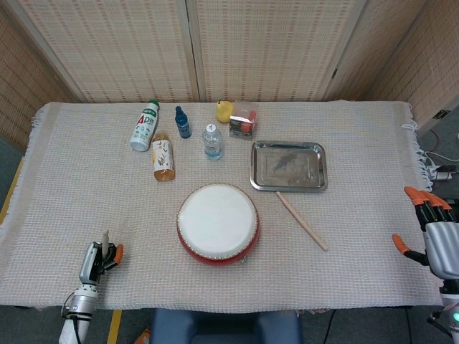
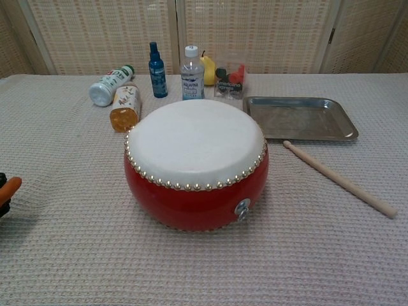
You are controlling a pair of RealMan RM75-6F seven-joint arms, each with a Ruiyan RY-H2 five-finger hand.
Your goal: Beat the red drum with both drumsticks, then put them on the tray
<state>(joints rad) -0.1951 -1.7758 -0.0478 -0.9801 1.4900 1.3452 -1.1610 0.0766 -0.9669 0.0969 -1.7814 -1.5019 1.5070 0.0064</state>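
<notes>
The red drum (image 1: 217, 222) with its white skin stands mid-table, large in the chest view (image 2: 196, 162). One wooden drumstick (image 1: 302, 221) lies on the cloth to its right, just below the empty metal tray (image 1: 289, 166); the chest view shows both the drumstick (image 2: 338, 179) and the tray (image 2: 299, 118). My left hand (image 1: 97, 259) is at the near left edge, fingers curled around a pale drumstick end (image 1: 105, 239) that pokes up. Only an orange fingertip (image 2: 7, 188) shows in the chest view. My right hand (image 1: 432, 233) hovers off the table's right edge, fingers spread and holding nothing.
Behind the drum are a lying white bottle (image 1: 144, 125), a lying orange bottle (image 1: 163, 155), a small blue bottle (image 1: 183, 122), a water bottle (image 1: 211, 141), a yellow object (image 1: 224, 111) and a clear box (image 1: 244, 119). A woven screen closes off the back.
</notes>
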